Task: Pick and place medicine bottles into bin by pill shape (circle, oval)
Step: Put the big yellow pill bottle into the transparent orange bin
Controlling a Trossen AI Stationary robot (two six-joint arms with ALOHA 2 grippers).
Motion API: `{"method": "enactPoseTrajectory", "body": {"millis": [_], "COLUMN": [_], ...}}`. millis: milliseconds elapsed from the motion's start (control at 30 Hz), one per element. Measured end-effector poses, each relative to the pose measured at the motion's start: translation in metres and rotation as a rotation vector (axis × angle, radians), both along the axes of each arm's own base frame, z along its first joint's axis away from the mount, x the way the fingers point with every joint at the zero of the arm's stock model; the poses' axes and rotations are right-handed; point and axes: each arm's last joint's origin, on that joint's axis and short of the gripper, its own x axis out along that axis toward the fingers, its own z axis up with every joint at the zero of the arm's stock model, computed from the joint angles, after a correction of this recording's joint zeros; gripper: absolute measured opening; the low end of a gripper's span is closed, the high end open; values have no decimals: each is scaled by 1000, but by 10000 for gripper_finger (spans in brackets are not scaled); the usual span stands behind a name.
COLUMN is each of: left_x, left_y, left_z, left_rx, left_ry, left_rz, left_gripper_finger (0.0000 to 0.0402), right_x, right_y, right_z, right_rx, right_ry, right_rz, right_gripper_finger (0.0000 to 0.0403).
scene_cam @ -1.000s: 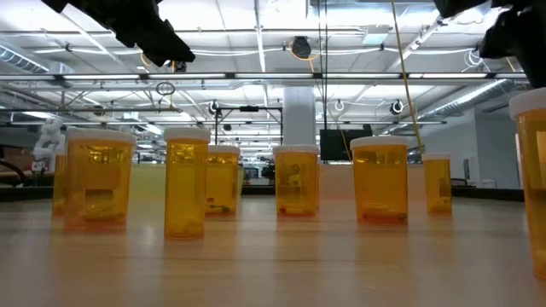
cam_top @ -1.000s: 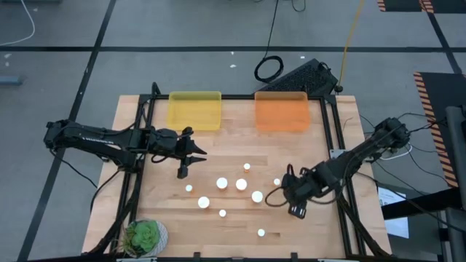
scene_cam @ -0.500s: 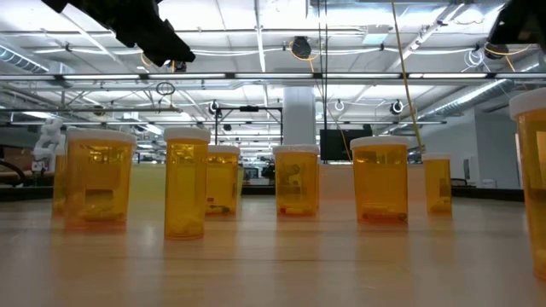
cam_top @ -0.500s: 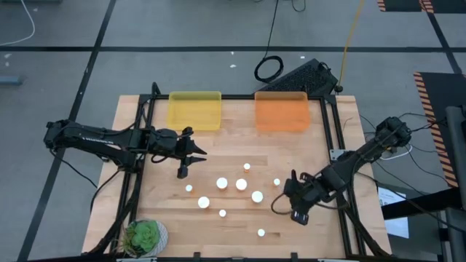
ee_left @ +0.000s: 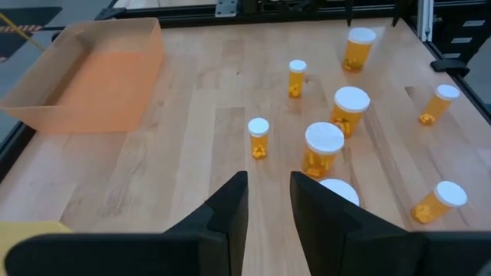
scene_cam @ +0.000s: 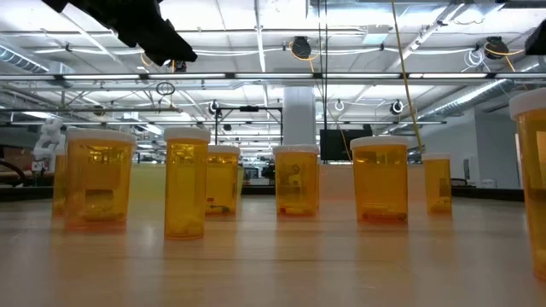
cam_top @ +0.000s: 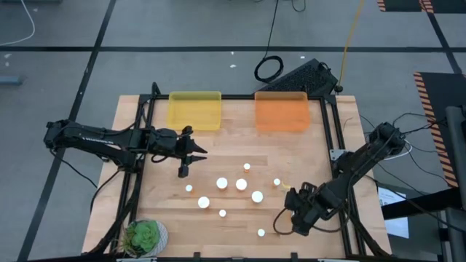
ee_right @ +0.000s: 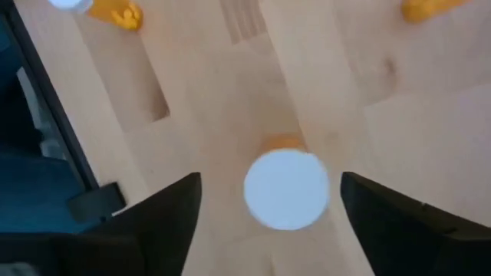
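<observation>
One white-capped amber plastic bottle (ee_right: pixel 286 186) stands upright directly below my wide-open right tool (ee_right: pixel 268 222) | left tool (ee_left: pixel 268 201) waits, narrow.

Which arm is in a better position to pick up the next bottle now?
The right. Its gripper is open, low beside a white-capped bottle that sits between its fingers in its wrist view. The left gripper hovers nearly closed, away from the bottles.

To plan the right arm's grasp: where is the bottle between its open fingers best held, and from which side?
Hold the bottle by its round white cap, coming from above. It seems upright, cap facing the right gripper, whose open fingers flank it.
</observation>
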Motion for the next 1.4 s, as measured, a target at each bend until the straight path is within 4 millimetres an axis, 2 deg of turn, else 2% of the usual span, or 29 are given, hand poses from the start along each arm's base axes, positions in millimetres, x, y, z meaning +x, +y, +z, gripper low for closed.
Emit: {"method": "enactPoseTrajectory", "body": {"millis": [167,467,633,1100,1200,1400], "left_x": [0,0,0,0,0,0], "left_y": [0,0,0,1,1,1], "left_z": [0,0,0,0,0,0], "left_rx": [1,0,4,14,14,24], "left_ry": [0,2,2,-1,-1,-1], "left_rz": [2,3,5,16,16,11], "left_gripper_finger": [102,102,102,102,102,102], "right_x": [-3,-9,-10,-10,-8,-2], "right_y": [-2,-6,-7,-11,-13,-22], "right_z": [-10,-35,-43,-46,-45,-44], "right_rx": [-15,6,16,25,51,86], "right_ry": [21,39,25,49,70,97], "right_rz": [-8,21,37,4,-3,7], "right_gripper_finger": [335,335,312,196,193,216]}}
